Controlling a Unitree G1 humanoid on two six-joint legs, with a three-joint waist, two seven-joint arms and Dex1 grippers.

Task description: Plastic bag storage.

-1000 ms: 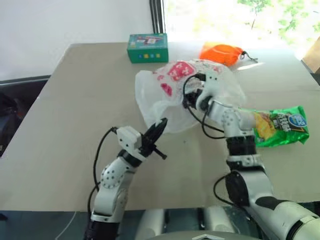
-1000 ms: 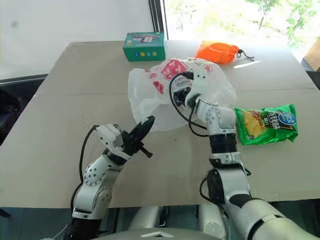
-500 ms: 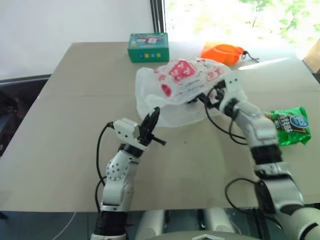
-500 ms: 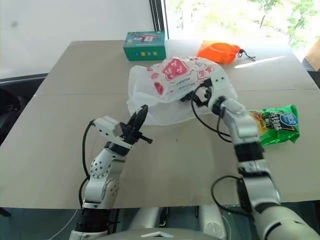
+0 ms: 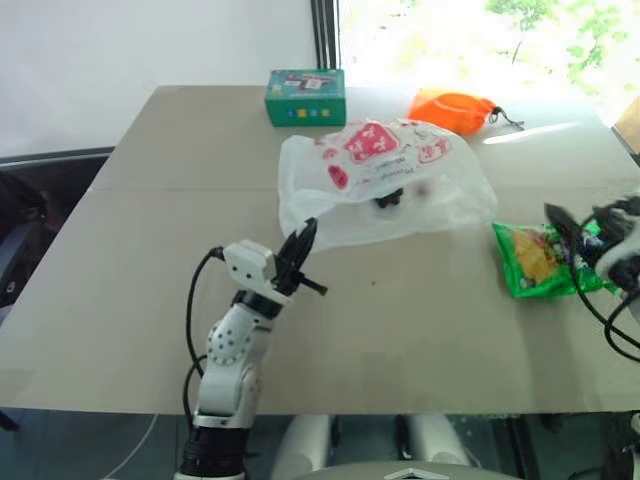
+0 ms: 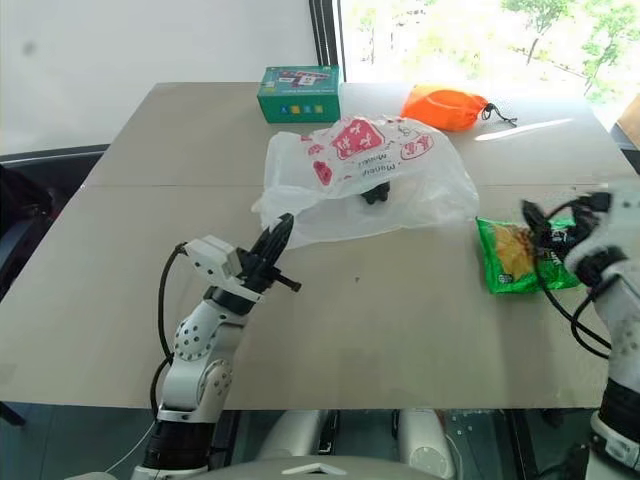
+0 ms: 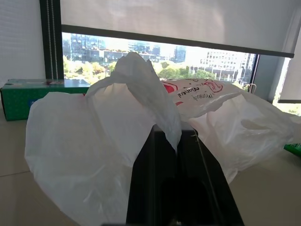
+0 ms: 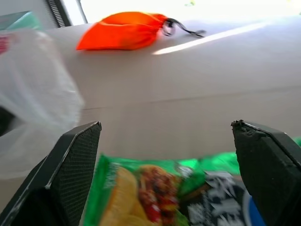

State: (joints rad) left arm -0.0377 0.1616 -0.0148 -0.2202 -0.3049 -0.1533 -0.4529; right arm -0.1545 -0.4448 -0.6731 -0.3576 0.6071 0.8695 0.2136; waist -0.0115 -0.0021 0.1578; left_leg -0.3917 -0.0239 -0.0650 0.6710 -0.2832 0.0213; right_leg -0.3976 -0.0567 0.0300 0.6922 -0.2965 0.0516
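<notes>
At 7 o'clock of the plastic bag (image 5: 385, 185), left gripper (image 5: 300, 250) jaws pinch its edge; right gripper (image 8: 164, 165) jaws wide over the chips packet (image 5: 540, 262), next loading.

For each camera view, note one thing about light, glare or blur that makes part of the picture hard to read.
Left eye view: daylight from the window washes out the table's far edge near the orange pouch, and the right gripper is smeared. Left wrist view: the plastic bag is backlit and glows. Right wrist view: the plastic bag is blurred; a bright sun streak crosses the table.
</notes>
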